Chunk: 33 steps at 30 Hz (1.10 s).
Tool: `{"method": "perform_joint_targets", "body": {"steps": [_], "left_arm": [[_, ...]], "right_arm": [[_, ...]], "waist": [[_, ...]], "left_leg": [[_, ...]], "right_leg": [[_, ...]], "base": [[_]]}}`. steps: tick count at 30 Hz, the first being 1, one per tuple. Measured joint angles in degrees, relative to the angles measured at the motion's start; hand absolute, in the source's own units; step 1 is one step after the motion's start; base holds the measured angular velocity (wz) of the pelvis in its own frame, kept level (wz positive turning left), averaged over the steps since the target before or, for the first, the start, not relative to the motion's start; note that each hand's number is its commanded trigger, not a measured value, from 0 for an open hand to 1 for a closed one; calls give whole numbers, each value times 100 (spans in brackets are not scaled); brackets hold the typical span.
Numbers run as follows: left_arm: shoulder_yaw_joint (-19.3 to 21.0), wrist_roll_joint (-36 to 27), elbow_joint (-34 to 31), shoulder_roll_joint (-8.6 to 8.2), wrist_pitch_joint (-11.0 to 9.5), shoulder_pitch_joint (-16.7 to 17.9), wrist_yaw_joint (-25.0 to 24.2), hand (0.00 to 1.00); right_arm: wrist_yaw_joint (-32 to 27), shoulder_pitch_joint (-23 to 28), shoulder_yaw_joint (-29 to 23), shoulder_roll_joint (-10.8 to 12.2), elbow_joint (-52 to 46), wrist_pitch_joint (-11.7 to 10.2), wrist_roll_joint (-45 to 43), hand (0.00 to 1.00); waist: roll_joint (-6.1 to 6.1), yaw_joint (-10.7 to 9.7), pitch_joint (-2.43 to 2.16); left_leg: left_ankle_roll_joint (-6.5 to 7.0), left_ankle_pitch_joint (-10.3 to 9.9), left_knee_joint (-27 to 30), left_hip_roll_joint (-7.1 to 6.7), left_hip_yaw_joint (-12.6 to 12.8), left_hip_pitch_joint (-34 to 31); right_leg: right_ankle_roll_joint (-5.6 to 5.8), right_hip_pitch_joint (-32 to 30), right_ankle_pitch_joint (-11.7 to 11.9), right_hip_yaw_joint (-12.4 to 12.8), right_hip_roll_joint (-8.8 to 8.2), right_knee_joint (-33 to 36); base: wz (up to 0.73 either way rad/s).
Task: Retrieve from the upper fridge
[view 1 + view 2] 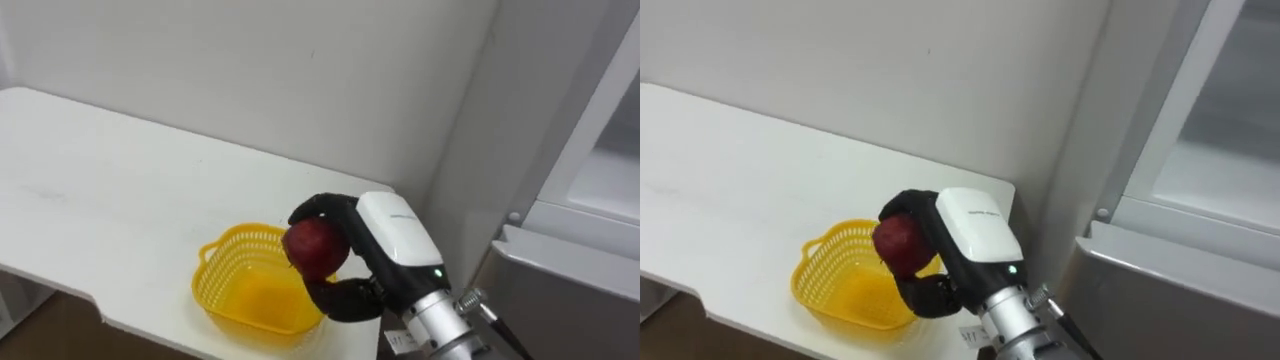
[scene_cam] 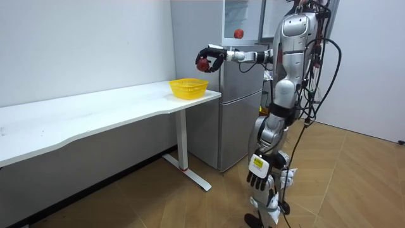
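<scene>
Apple point(image 1: 315, 248) sits clasped in the right hand point(image 1: 390, 235), dark fingers curled over its top and thumb under it. It is held in the air above the right side of the yellow basket point(image 1: 210, 285), clear of it. The basket rests at the end of the white table point(image 1: 120, 170), beside the fridge point(image 1: 580, 270). The left hand point(image 2: 258, 170) hangs low by the robot's leg — it is open and empty.
</scene>
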Motion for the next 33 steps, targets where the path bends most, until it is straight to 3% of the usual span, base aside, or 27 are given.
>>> {"method": "perform_joint_targets", "body": {"steps": [4,12,16,17,18,19,24,33], "left_arm": [[-3,122,-51,31,27,2,-83,0],[-3,293,-92,31,41,24,-251,0],[-4,317,-222,2,86,9,-270,0],[-4,319,-223,-3,93,11,-270,0],[-4,319,-228,-13,119,20,-270,0],[-4,320,-245,-18,143,24,-270,0],[-3,320,-390,-29,153,51,-275,0],[-3,350,-392,-33,161,65,-279,0]], "right_arm": [[28,-176,84,7,478,56,12,100],[51,-175,146,34,902,55,59,100],[130,-175,202,43,1309,131,198,100],[174,-174,215,49,1327,147,198,86],[228,-175,251,58,1336,178,197,57],[267,-175,259,65,1337,179,198,2],[288,-175,259,73,1399,188,198,0],[294,-176,258,238,1463,245,217,0]], "waist": [[24,117,16],[76,159,48],[87,277,43],[83,278,40],[83,278,40],[81,280,38],[71,430,31],[38,464,9]], "left_leg": [[-2,1,43,-3,-58,-33],[-1,1,42,-18,-191,-56],[-1,1,50,-30,-251,-63],[-1,1,53,-33,-262,-68],[-1,1,61,-35,-285,-81],[-1,1,86,-39,-299,-114],[1,2,129,-67,-312,-128],[14,10,138,-105,-315,-133]], "right_leg": [[0,8,0,-65,-1,-7],[1,42,-1,-207,-11,-6],[19,57,-11,-251,-17,-4],[21,56,-13,-259,-19,-2],[22,56,-14,-307,-22,-2],[23,51,-14,-362,-27,-2],[36,47,-24,-389,-56,-2],[57,70,-39,-393,-92,6]], "base": [[7],[9],[7],[12],[10],[10],[2],[1]]}}
